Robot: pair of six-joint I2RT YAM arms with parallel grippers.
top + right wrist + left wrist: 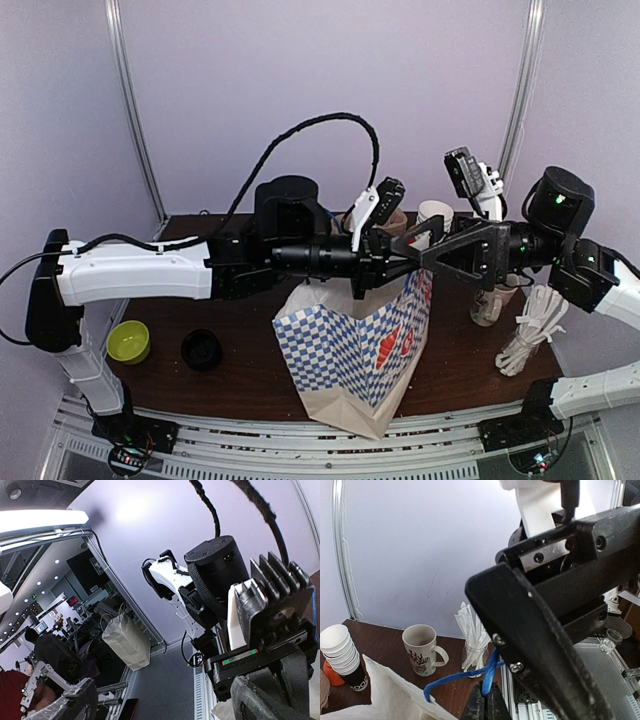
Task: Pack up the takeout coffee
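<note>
1. The left gripper (487, 701) has its thin black fingertips pressed together on the blue handle (462, 676). The handle is a twisted cord that loops up from the paper bag.
2. The right gripper (426, 250) stands wide, with its long matte-black, wedge-shaped fingers spread and nothing between them. It hangs just beside the left gripper, above the mouth of the bag. In the left wrist view one of its fingers fills the right half as a hard slab studded with bolts.
3. The paper bag (345, 350) stands upright at the near middle of the table. Its creased paper is printed in blue-and-white checks with red marks on one side, plain pale at the bottom fold and white inside. Its mouth lies under the two grippers, so its contents are hidden.
4. The takeout coffee cannot be made out for certain in any view, and I cannot tell where it is.
5. Beyond the bag stands a stack of paper cups (337, 647), with white rims nested and the lowest cup black with white lettering.
6. Next to the stack is a glossy cream mug (422, 655) with a handle and a dark sprig pattern.
7. Past the mug, a clear glass jar (476, 656) holds a bunch of flat white sticks.
8. On the left of the dark brown table (250, 375) sit a shallow lime-green bowl (128, 340) and, near it, a low round black thing (202, 348).
</note>
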